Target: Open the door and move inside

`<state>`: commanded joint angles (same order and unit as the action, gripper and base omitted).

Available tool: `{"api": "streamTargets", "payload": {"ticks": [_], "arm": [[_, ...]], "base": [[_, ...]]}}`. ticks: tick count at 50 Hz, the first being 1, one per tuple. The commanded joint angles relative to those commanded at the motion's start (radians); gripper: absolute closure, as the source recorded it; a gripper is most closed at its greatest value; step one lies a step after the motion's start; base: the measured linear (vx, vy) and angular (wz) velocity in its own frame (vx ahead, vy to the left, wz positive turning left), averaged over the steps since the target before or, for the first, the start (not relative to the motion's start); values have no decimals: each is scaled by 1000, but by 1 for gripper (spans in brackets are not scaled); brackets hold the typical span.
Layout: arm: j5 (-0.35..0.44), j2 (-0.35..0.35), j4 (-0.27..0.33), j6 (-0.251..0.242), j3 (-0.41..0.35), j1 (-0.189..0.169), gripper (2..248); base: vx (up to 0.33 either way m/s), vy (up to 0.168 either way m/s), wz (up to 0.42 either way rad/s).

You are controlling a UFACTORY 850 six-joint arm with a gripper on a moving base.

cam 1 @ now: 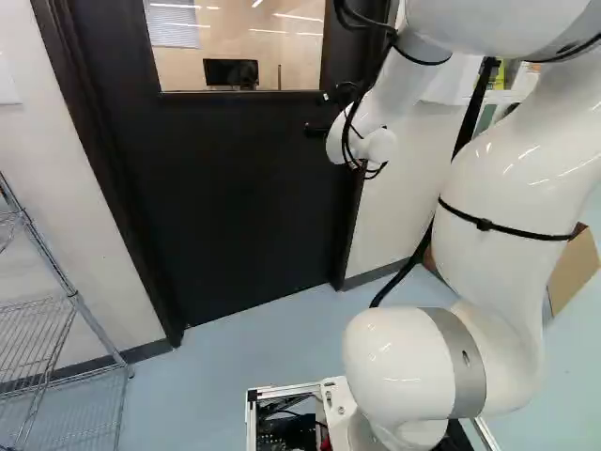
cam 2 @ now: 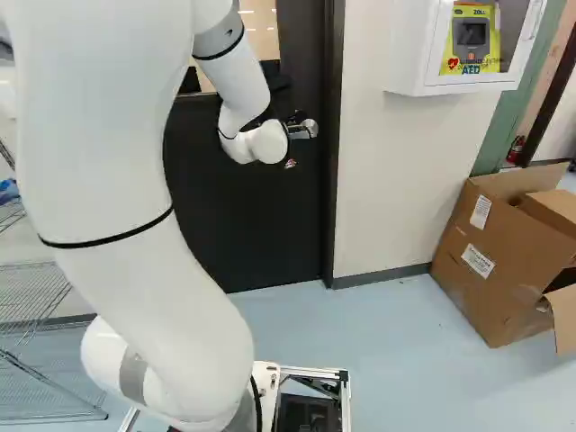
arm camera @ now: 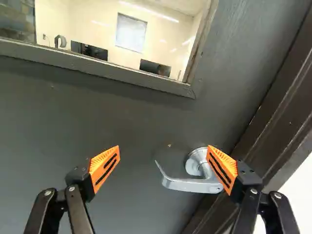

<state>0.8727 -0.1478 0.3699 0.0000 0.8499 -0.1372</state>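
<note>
The gripper (cam 1: 317, 130) shows as a small dark part beside the white wrist, mostly hidden, in front of the black door (cam 1: 244, 197). In the wrist view the gripper (arm camera: 163, 150) stands wide open, nothing held. A silver lever handle (arm camera: 192, 184) lies ahead of it; one orange pad (arm camera: 223, 168) overlaps the handle's round base, and the lever reaches into the gap towards the other finger. Contact cannot be told. In the right base view the handle (cam 2: 304, 129) shows just beside the wrist. The door looks shut in its dark frame (cam 2: 333, 144).
A wire rack (cam 1: 66, 310) stands left of the door. Right of the frame, a white wall cabinet (cam 2: 418, 54) hangs above an open cardboard box (cam 2: 495, 261) on the blue floor (cam 2: 396, 351). The door has a window (arm camera: 122, 34) into a room with monitors.
</note>
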Motion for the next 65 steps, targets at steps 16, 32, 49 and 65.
{"api": "streamTargets", "payload": {"ticks": [16,32,49,65], "arm": [[0,-20,0,0,23,2,3],[0,-37,0,0,36,5,3],[0,-60,0,0,26,6,3],[0,-84,0,0,16,6,3]], "base": [[0,0,0],[0,0,0],[0,0,0],[0,0,0]]}}
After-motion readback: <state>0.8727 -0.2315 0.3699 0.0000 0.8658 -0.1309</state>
